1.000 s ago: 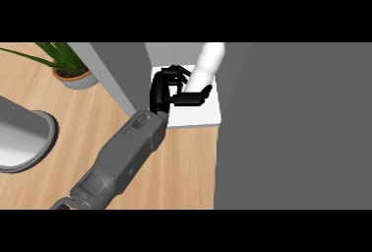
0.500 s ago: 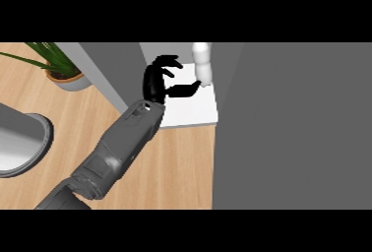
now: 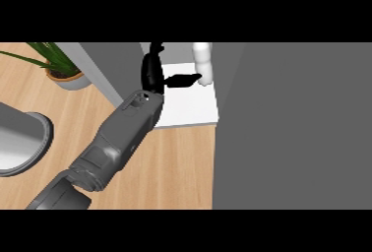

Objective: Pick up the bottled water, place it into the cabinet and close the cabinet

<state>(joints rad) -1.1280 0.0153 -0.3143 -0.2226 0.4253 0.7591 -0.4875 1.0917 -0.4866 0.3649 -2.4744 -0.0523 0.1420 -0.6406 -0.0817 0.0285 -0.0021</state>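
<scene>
Bottled water [image 3: 202, 63] stands upright on the white cabinet shelf [image 3: 193, 106], at the far right of it, up against the grey cabinet door [image 3: 291, 128]. So the pick and the place both look done.

One arm in view, coming in from the lower left and reaching into the cabinet. Cannot tell from this view alone which arm it is; going by its place at the left, it is taken as the left hand [image 3: 154, 74]. Fingers are straight and point away towards the far side, thumb sticks out right towards the bottle. The thumb tip is just beside the bottle with a sliver of gap, nothing curled round it: hand spread, holding nothing. The other hand does not show.

Left to do, as a judgement: pull the arm out of the cabinet, then swing the door closed. The door is wide open and fills the right side of the view.

Counts:
- bottles: one
- arms and hands visible: one
- cabinets: one, one shelf showing
- potted plant [image 3: 62, 71]: one, far left on the wooden counter [image 3: 167, 167]
- grey round vessel [image 3: 18, 145]: one, at the left edge, cut off by the frame
</scene>
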